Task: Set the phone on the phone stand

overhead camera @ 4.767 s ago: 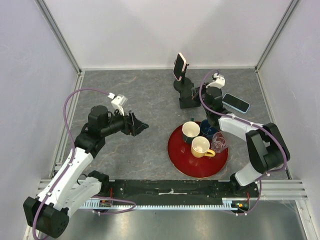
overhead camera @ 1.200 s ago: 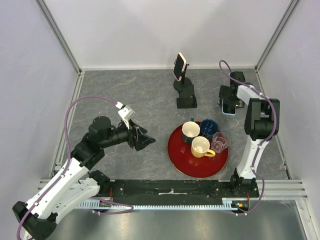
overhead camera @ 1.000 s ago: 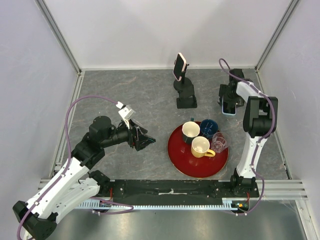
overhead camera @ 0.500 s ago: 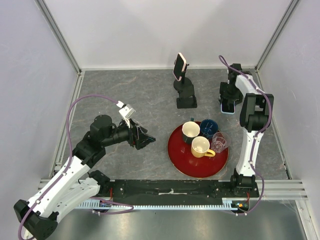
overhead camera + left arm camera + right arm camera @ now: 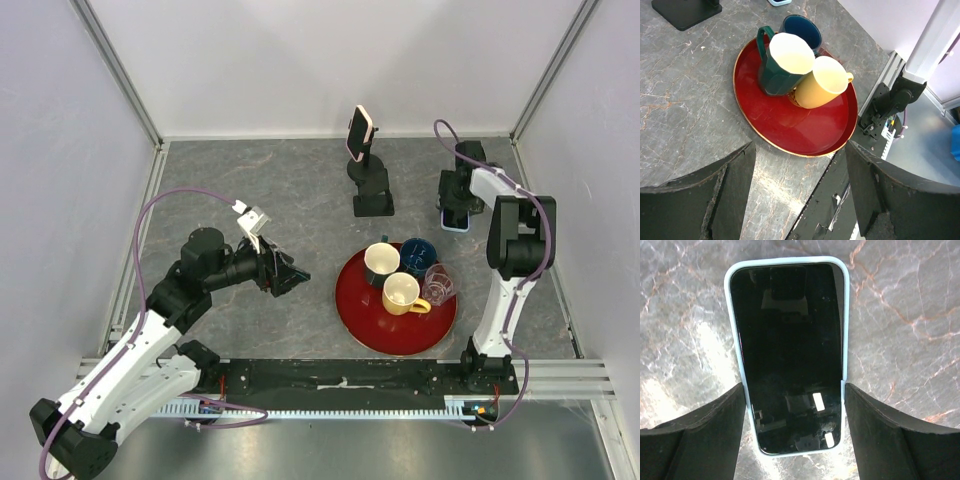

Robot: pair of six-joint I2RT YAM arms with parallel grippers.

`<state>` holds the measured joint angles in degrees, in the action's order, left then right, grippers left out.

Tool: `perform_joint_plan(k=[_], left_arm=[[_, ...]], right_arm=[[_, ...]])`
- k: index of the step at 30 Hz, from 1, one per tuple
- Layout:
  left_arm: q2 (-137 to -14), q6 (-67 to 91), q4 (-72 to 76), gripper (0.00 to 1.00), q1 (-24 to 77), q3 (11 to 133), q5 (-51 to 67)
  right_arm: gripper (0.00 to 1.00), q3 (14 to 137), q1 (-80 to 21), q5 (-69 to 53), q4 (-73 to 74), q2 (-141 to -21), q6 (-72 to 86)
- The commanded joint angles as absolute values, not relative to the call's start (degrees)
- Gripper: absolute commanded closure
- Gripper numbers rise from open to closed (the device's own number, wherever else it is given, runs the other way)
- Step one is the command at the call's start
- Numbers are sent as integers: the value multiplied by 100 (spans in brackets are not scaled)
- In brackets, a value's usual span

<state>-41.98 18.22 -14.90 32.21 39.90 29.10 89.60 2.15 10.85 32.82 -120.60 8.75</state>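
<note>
The phone (image 5: 790, 350), black-screened in a light blue case, lies flat on the grey table at the far right (image 5: 455, 220). My right gripper (image 5: 794, 387) points straight down over it, its fingers (image 5: 735, 410) pressed against both long edges of the case; from above the gripper (image 5: 455, 195) covers most of the phone. The black phone stand (image 5: 372, 195) is at the back centre and carries a pink-cased phone (image 5: 359, 133) on top. My left gripper (image 5: 290, 278) hovers open and empty left of the tray, far from the phone.
A red tray (image 5: 355, 300) in front of the stand holds a green mug (image 5: 381, 262), a yellow mug (image 5: 402, 294), a blue cup (image 5: 417, 255) and a glass (image 5: 438, 283). The left wrist view shows the tray (image 5: 790, 130) ahead. The enclosure walls stand close behind the phone.
The right gripper's fingers have opened and are now against the phone's sides, and its wrist shifted slightly over the phone. The left arm has barely moved.
</note>
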Motion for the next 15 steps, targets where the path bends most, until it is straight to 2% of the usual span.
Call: perform_joint_plan(k=[1,9,15], left_arm=[[-4192,1670,-1336,22,3164,3955,3032],[-4175,1679,-1336,22,3146,3955,3058],[-4166,1687,-1318,22,3138,3955,3059]], right_arm=[[100,8228,185,1160,2104,-11102,1160],[100,7094,220,1160,765,-10003,1512],[100,7259,396,905,922,-10089,1635]])
